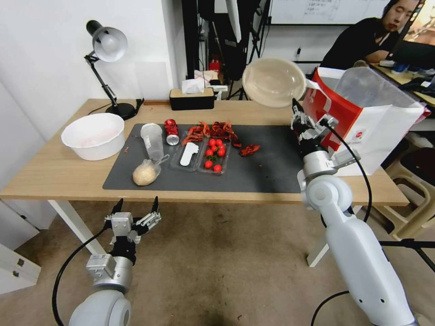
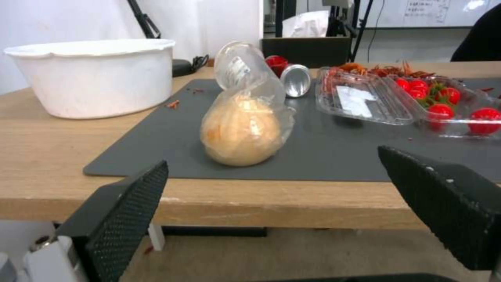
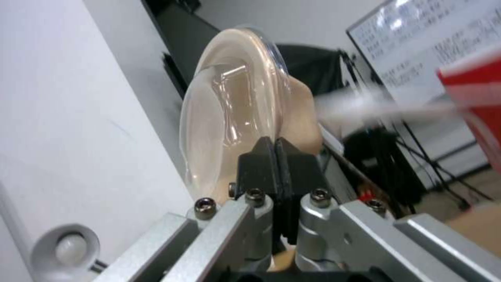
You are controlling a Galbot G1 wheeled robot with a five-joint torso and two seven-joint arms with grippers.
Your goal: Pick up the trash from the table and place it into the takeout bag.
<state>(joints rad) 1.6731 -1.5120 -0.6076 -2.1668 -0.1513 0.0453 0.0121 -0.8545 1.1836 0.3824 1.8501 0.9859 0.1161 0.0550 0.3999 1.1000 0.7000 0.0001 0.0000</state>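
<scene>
**Head view: lidded bowl held at the mouth of the takeout bag**

Item in hand. The right gripper (image 1: 297, 118) stood raised above the tabletop (image 1: 54, 172), its jaws pressed together on the rim of the tan lidded bowl (image 1: 273, 82). The bowl hung tipped on edge directly above the jaws, and the takeout bag (image 1: 362, 122) stood open just beside them on the outer side.

Handling note, offered as judgement. The bowl looked nearly as wide as the bag's mouth, so it would go in best edge-first, carried over the near wall and let go only once well below the rim. A loop handle (image 1: 312, 85) lay close to the bowl and could snag. A rim pinch on so broad a thing is likely to swing.

Idle arm. The left gripper (image 1: 136, 213) waited just in front of the tabletop's front edge, jaws spread wide.

Remaining stock. The bagged beige lump (image 2: 242, 131) sat straight ahead of the left jaws, with the clear plastic cup (image 2: 241, 66) and the crushed red can (image 2: 292, 76) beyond it.

View comparison. The right wrist view showed the jaws closed on the bowl's lip, which the head view left unclear. The left wrist view showed the clear cup lying on its side against the lump. The head view alone gave the bowl's place relative to the bag.
</scene>
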